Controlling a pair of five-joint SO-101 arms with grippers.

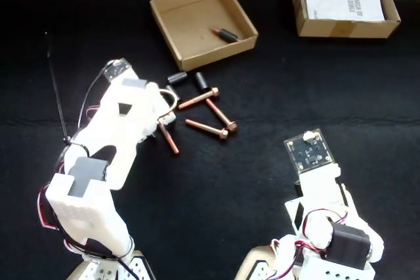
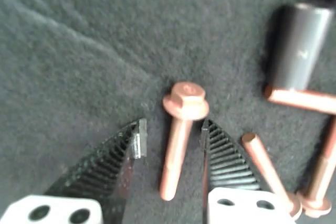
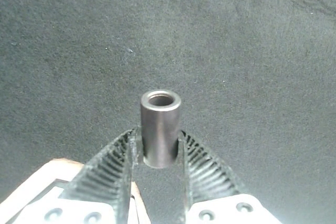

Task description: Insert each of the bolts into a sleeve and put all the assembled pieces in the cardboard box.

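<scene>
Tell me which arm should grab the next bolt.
Left. Its open gripper straddles a bolt, while the right gripper is shut on a sleeve, ready to receive it.

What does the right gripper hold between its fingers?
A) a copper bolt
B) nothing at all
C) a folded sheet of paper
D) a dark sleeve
D: in the right wrist view the right gripper is shut on a dark sleeve, whose open end faces the camera.
</scene>
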